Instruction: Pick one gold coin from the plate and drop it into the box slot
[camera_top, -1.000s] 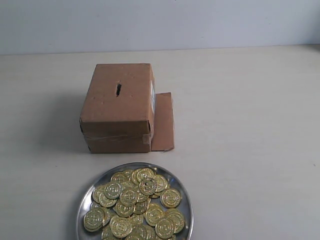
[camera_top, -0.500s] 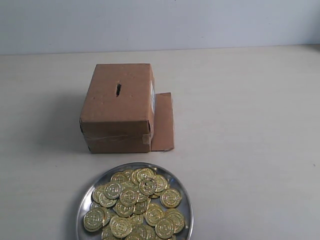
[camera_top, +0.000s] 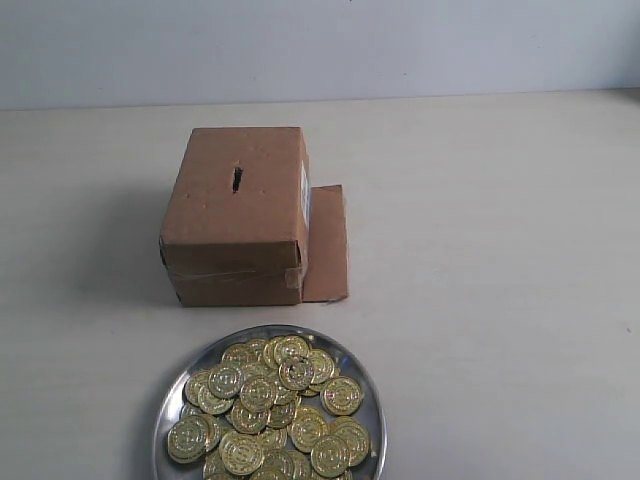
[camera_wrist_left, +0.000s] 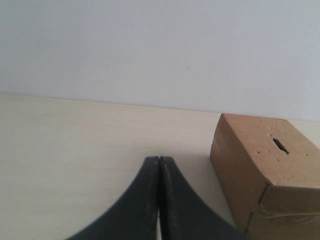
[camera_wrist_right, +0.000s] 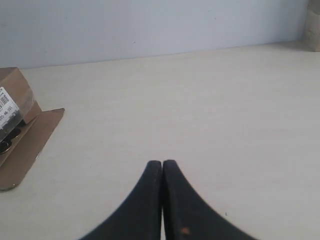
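A round silver plate (camera_top: 197, 366) sits at the near edge of the table in the exterior view, heaped with several gold coins (camera_top: 268, 405). Behind it stands the brown cardboard box (camera_top: 236, 215), with a short dark slot (camera_top: 238, 179) in its top and a loose flap (camera_top: 327, 243) lying flat on its right. Neither arm shows in the exterior view. My left gripper (camera_wrist_left: 159, 159) is shut with nothing in it, and the box (camera_wrist_left: 267, 175) with its slot (camera_wrist_left: 280, 145) stands off to one side of it. My right gripper (camera_wrist_right: 162, 162) is shut and empty over bare table, with the flap (camera_wrist_right: 27, 147) beside it.
A pale wall (camera_top: 320, 45) runs along the back of the light table (camera_top: 500, 250). A white label (camera_wrist_right: 7, 106) shows on the box side in the right wrist view. A pale object (camera_wrist_right: 314, 31) stands at the table's far corner.
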